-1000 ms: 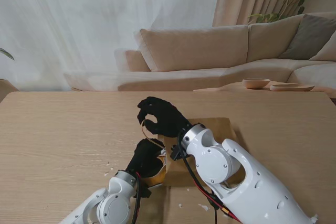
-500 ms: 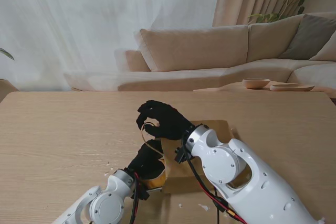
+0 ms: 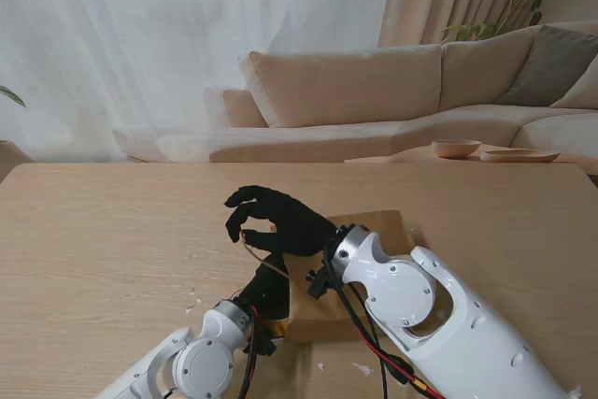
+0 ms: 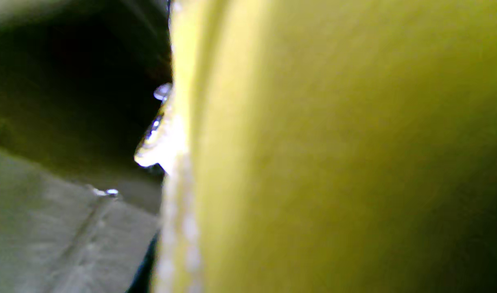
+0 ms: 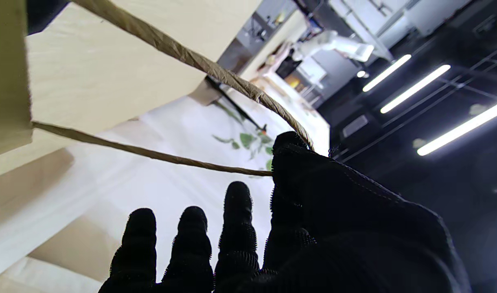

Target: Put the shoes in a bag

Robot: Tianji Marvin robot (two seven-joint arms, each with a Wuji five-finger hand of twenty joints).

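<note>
Brown kraft paper makes up the bag [image 3: 360, 268], which lies flat on the wooden table [image 3: 103, 231] a little toward six o'clock from the table's middle, partly covered by the white right forearm. Its twisted paper-cord handle [image 3: 260, 257] runs from the bag's mouth toward ten o'clock and ends at the right hand [image 3: 276, 221], black-gloved and held off the table; the thumb and forefinger are pinched on the cord while the other three fingers [image 5: 193, 244] are loosely bent, spread apart and touching nothing. In the right wrist view the handle [image 5: 215, 75] shows as two taut strands meeting at the pinch [image 5: 291, 152], with the bag's pale edge [image 5: 8, 73] at one side. The left hand [image 3: 266, 294], also in a black glove, sits just at six o'clock from the right hand, at the bag's mouth, its fingers curled around a yellow shoe [image 3: 277, 326] of which only a small patch shows beside the wrist; how far the shoe sits inside the bag cannot be told from the stand view. The left wrist view is almost filled by a blurred yellow surface of the shoe [image 4: 313, 154], with a pale stitched edge and dark space beside it, and no fingers can be made out there. Small white crumbs [image 3: 192, 301] dot the table at eight o'clock from the left hand, and a beige sofa [image 3: 392, 91] stands beyond the far edge
</note>
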